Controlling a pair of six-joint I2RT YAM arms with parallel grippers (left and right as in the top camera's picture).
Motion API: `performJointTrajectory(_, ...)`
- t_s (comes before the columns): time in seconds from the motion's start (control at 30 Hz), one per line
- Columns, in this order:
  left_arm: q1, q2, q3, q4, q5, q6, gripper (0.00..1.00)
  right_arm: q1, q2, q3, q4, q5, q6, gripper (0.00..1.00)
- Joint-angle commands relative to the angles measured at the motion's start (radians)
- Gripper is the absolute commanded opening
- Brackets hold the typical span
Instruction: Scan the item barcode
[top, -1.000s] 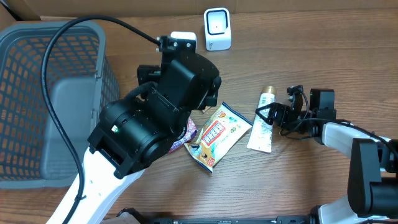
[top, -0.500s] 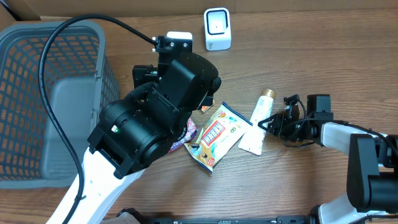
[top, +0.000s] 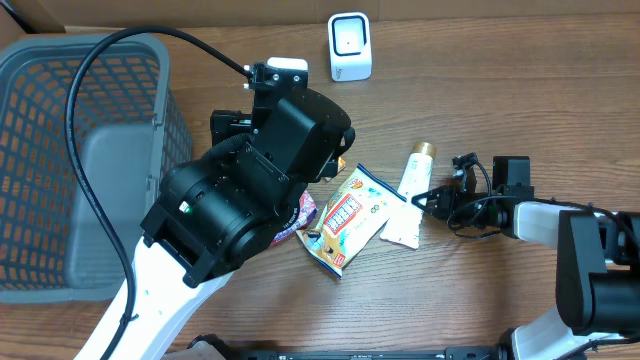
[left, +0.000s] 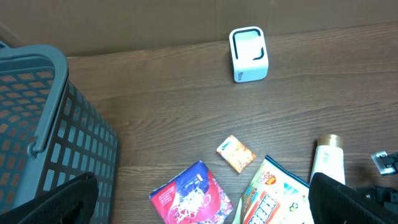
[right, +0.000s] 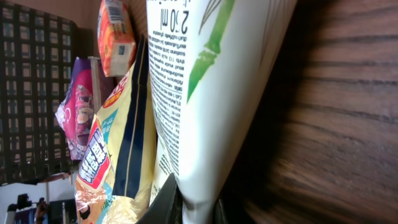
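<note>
On the white tube (right: 205, 93) I can read "250 ml", with a block of black print below it too fine to make out. The lettering on the snack pouch (right: 106, 168) is illegible to me.

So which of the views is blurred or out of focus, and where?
Right wrist: the tube fills the frame, print readable, but the table beside it is smeared. Left wrist: sharp, only its own fingers are dark blurs. Overhead: sharp, evenly lit.
</note>
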Motion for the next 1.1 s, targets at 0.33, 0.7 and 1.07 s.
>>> performJointTrajectory(0.33, 0.005, 0.003, 0.014, -0.002, -0.017, 0.001, 1.00, -0.110, -0.106, -0.037, 0.085, -0.261, -0.068, 0.04)
performJointTrajectory(0.7, 0.005, 0.003, 0.014, -0.002, -0.017, 0.001, 1.00, -0.120, -0.116, -0.037, 0.059, -0.394, -0.061, 0.04)
performJointTrajectory(1.07, 0.005, 0.003, 0.014, -0.002, -0.017, 0.001, 1.00, -0.048, -0.116, -0.037, -0.181, 0.133, -0.064, 0.11)
